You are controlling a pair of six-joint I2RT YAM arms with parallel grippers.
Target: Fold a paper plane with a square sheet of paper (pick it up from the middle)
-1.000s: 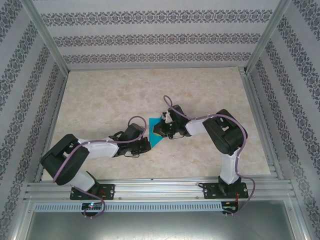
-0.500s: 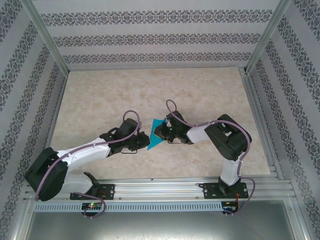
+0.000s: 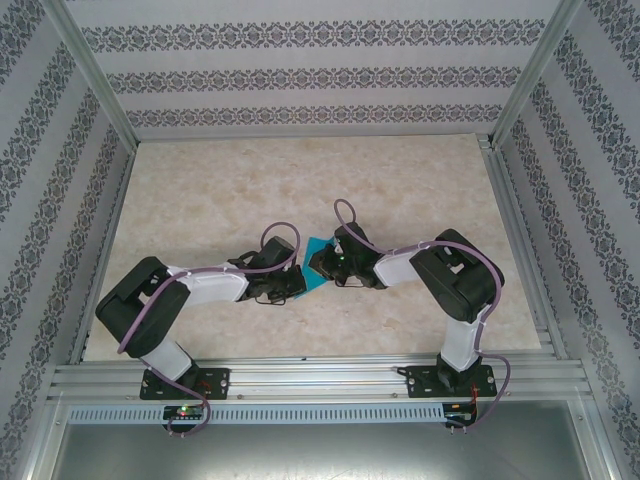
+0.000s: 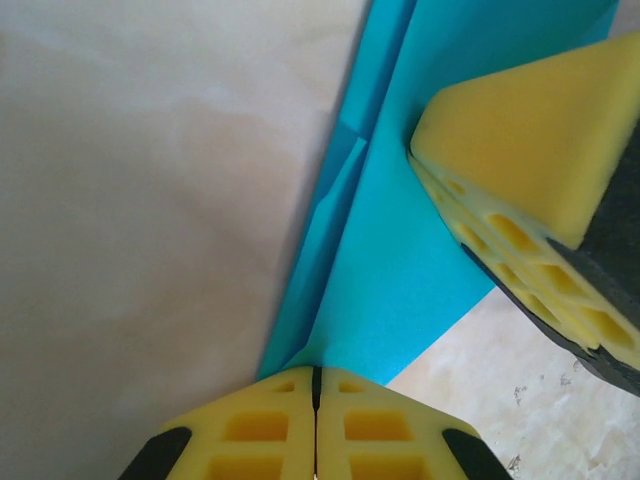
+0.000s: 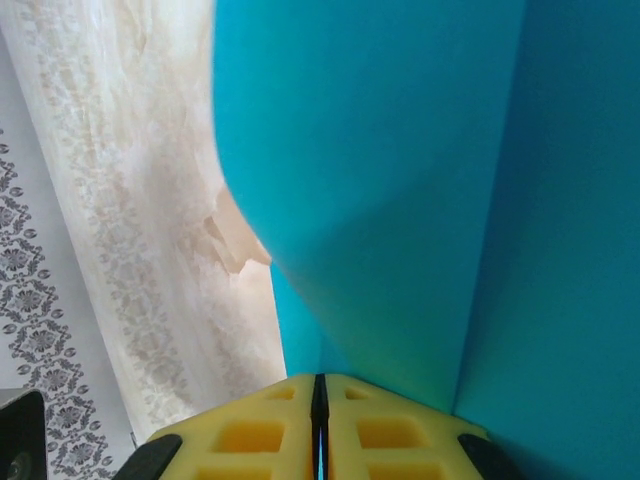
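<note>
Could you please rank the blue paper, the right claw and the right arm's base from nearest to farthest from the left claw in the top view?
1. The blue paper: pinched in the left claw, just to its right.
2. The right claw: across the paper, up and to the right.
3. The right arm's base: far off at the lower right.

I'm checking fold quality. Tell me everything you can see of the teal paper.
The paper is thin, smooth and teal-blue, already partly folded: layered flaps with straight creases run along one side. It is held between the arms over the marbled table. The left gripper is shut on one corner, the right gripper on another edge, where the sheet bows.
</note>
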